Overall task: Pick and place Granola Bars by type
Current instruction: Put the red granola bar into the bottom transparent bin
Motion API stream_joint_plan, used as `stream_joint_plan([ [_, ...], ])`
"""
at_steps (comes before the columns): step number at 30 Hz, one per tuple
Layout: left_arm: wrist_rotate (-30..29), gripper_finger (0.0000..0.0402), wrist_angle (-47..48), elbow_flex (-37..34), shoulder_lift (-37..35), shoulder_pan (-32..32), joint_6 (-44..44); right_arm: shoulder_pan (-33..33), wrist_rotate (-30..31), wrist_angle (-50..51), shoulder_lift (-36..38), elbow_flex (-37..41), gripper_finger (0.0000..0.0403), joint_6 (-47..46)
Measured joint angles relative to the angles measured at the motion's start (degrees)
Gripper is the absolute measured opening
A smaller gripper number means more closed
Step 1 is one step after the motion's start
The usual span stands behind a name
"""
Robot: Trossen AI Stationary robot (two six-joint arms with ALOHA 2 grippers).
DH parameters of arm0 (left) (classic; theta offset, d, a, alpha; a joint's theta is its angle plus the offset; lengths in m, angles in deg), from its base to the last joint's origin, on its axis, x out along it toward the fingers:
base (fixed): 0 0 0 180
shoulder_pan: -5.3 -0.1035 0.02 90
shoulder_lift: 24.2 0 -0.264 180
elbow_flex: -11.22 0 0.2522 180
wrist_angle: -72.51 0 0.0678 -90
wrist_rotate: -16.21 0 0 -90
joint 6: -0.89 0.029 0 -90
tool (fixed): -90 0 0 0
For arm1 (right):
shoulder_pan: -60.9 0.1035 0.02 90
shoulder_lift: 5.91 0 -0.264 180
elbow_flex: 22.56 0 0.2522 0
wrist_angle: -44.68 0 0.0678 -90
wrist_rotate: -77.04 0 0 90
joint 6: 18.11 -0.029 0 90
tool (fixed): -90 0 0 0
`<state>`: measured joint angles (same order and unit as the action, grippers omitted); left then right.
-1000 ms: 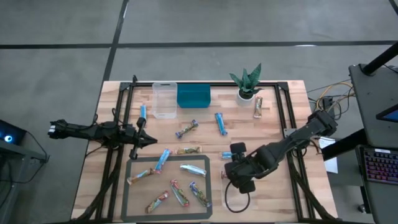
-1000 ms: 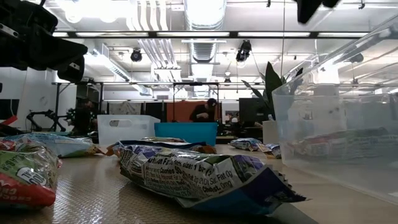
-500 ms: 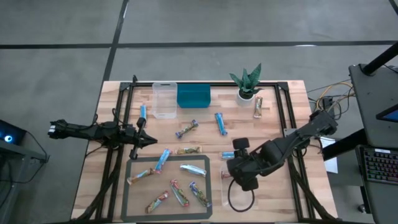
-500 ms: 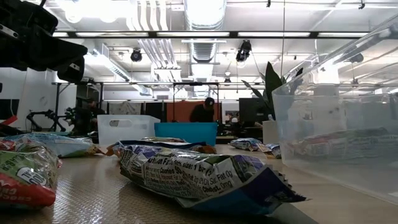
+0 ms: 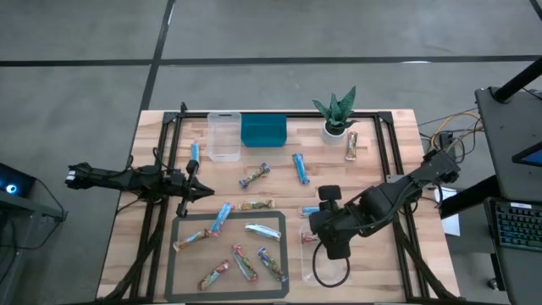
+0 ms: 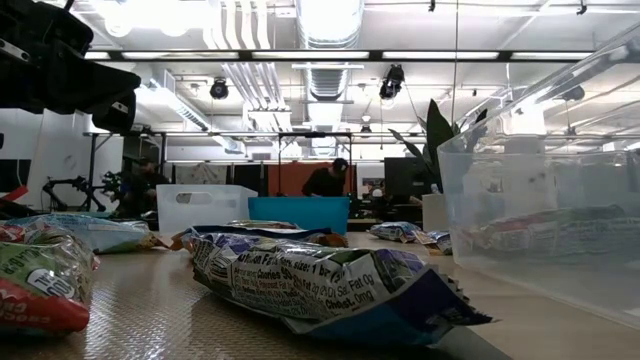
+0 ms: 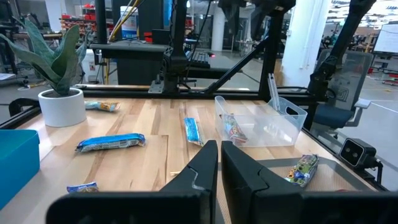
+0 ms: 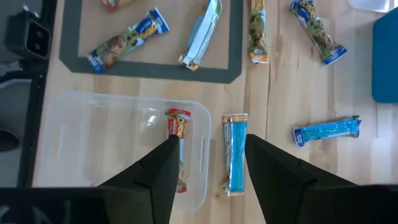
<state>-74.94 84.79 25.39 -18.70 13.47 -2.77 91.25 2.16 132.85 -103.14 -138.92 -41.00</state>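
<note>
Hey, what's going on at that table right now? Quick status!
Right gripper open-jawed above a blue bar, holding nothing. Left gripper shut, idle at table's left. One bar in the clear tub. Nothing in the way.

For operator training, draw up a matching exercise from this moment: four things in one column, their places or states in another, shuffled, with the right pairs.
Things
1. left gripper
2. right gripper
3. red-wrapped bar
4. bright blue bar

Places or states
A. lying inside the clear plastic tub
B. shut, empty, by the table's left edge
C. on the bare wood just outside the tub
D. open, above the tub's edge and the blue bar

Pairs: 1-B, 2-D, 3-A, 4-C
</note>
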Motion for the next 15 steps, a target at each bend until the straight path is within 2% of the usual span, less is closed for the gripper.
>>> stream_joint_plan([
  [15, 0.0, 0.0005, 0.0, 0.0, 0.0, 0.0, 0.0, -0.1, 0.0, -1.4, -0.1, -5.4, 0.0171, -3.5],
])
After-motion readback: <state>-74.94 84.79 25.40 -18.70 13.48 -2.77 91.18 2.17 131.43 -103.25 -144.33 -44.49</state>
